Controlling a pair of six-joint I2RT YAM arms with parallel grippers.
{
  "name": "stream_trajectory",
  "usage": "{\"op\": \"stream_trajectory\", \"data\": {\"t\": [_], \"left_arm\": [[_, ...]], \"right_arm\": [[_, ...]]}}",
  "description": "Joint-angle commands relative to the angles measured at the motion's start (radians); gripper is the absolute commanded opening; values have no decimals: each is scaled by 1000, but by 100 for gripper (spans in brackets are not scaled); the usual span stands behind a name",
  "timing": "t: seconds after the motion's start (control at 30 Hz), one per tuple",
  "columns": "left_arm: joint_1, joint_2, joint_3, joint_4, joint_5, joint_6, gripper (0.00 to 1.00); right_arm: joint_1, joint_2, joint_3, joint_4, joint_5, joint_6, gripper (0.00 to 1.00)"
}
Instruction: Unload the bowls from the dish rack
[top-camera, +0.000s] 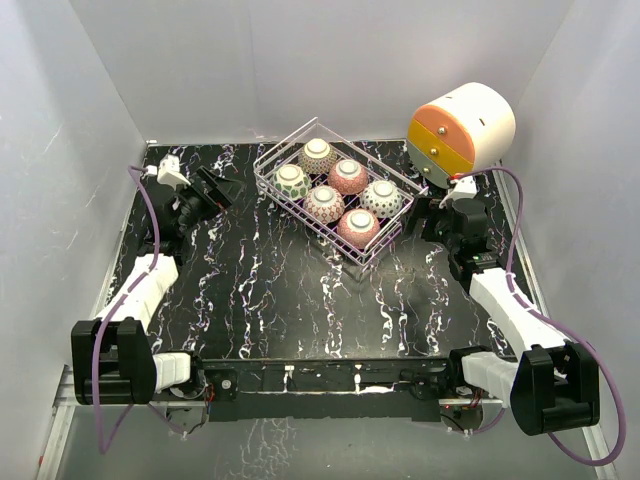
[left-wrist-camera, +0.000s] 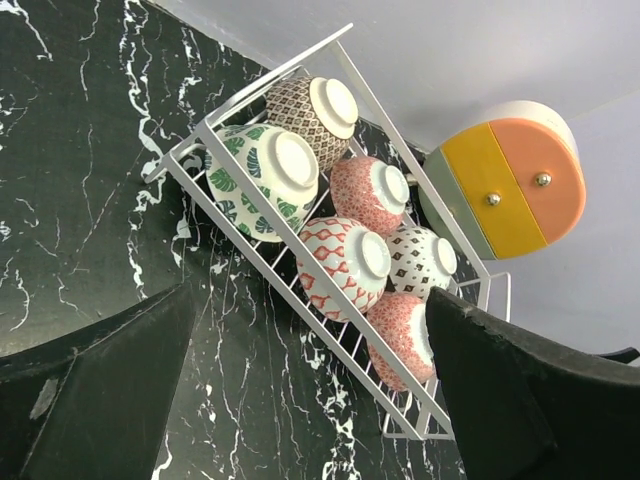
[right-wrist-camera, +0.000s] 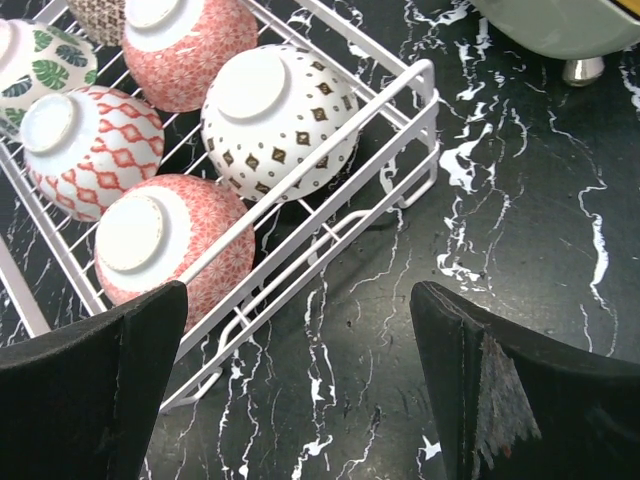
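From above, the dish rack (top-camera: 395, 223) sits upper centre, holding 6 upturned bowls (top-camera: 325, 203), with the left gripper (top-camera: 228, 188) and right gripper (top-camera: 427, 215) flanking it. The left wrist view shows jaws wide apart and the rack mid-frame. The right wrist view shows jaws apart too, with the rack at upper left, seemingly untouched.

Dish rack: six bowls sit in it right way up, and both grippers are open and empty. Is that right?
Not quite. The bowls sit upside down, foot rings up, as the right wrist view shows. The rest holds: six of them in the dish rack, left gripper and right gripper both open and empty.
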Motion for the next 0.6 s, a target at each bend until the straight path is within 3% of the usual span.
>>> {"op": "stream_trajectory", "data": {"t": [0.0,0.2,0.33,0.47,0.57], "left_arm": [[2,-4,47,-75,-33,28,97],[2,-8,42,-87,-60,27,97],[6,1,10,-61,-67,-33,97],[8,-28,0,-91,-155,-38,97],[7,-44,-9,-103,-176,-33,97]], "right_arm": [[0,-8,44,51,-62,-16,99],[0,-111,-21,123,-97,-29,98],[-1,-142,-21,46,24,34,98],[-3,-106,11,26,-119,57,98],[-3,-29,61,-33,-139,142,98]]}}
